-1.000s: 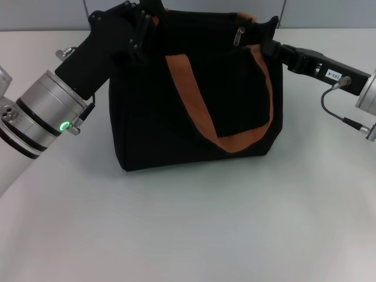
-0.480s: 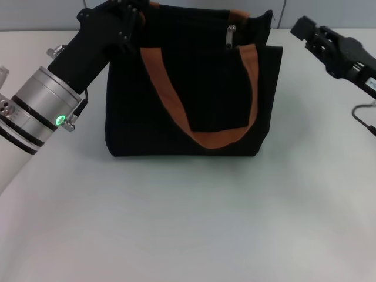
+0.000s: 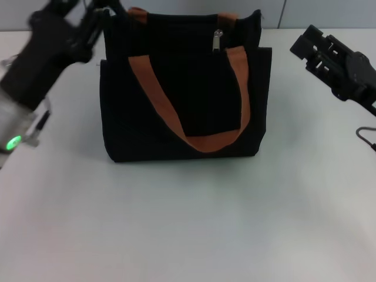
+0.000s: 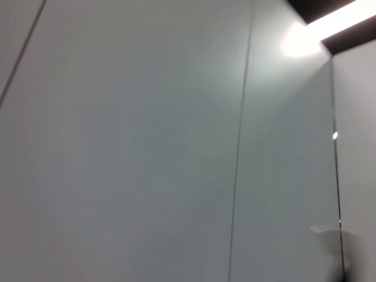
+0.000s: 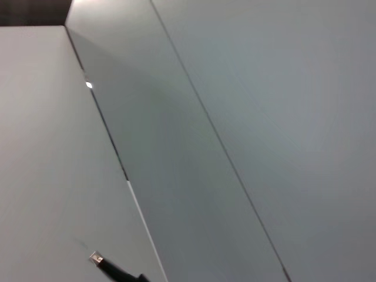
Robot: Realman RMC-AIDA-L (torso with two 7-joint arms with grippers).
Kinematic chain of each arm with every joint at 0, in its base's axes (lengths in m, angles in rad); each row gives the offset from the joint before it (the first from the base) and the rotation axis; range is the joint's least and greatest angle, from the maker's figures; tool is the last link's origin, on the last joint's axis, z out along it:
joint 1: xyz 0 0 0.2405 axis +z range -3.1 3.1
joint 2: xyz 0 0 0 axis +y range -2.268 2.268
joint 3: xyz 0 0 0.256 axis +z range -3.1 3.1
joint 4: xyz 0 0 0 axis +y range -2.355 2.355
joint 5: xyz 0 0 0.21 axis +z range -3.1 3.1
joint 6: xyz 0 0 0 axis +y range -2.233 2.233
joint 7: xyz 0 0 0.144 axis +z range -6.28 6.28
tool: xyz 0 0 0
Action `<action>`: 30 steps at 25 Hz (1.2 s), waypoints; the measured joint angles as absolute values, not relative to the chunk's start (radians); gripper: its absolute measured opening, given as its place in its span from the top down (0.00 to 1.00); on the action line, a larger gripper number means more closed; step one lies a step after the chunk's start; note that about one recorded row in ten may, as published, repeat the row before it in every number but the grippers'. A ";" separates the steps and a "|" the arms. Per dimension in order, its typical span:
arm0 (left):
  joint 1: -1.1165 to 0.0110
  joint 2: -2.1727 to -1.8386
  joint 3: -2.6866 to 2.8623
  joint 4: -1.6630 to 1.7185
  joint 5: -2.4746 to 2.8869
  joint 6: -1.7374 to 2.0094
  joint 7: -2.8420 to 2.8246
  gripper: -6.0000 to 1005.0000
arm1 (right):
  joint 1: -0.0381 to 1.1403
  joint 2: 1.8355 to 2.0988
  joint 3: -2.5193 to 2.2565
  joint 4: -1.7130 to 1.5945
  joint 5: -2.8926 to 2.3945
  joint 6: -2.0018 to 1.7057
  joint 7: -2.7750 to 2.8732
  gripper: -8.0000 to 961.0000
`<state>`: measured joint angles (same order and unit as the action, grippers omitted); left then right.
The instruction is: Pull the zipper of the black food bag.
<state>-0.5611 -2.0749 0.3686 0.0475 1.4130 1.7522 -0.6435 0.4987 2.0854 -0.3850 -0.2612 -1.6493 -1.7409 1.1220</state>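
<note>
The black food bag (image 3: 182, 88) stands upright on the white table, with an orange-brown handle looping down its front. The silver zipper pull (image 3: 218, 40) hangs at the top edge, right of the middle. My left gripper (image 3: 97, 14) is at the bag's top left corner, blurred by motion; whether it touches the fabric does not show. My right gripper (image 3: 305, 42) is open and empty, in the air to the right of the bag and clear of it. Both wrist views show mostly grey wall panels.
The white table (image 3: 194, 223) spreads in front of the bag. A grey wall (image 3: 305, 12) runs behind it. A black cable (image 3: 365, 136) hangs from my right arm at the right edge.
My right gripper came off the bag's top right edge and drew back to the right. My left arm swung left, and the bag shifted left and stood up straighter.
</note>
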 joint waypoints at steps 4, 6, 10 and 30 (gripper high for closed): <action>-0.474 -2.071 0.369 0.077 1.415 1.831 -0.638 0.59 | 0.486 2.086 -0.401 -0.209 -1.654 -1.756 1.006 0.47; -0.380 -2.068 0.403 0.109 1.424 1.859 -0.644 0.55 | 0.476 2.086 -0.404 -0.186 -1.655 -1.761 0.951 0.41; -0.287 -2.068 0.428 0.117 1.425 1.872 -0.637 0.42 | 0.457 2.086 -0.405 -0.166 -1.661 -1.761 0.927 0.33; -0.286 -2.061 0.689 0.303 1.822 1.842 -0.662 0.23 | 0.431 2.082 -0.612 -0.192 -1.877 -1.818 0.712 0.32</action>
<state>-0.2856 -2.0610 0.6889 0.3029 1.8216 1.8422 -0.6624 0.4309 2.0815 -0.6121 -0.1917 -1.8770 -1.8183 0.7118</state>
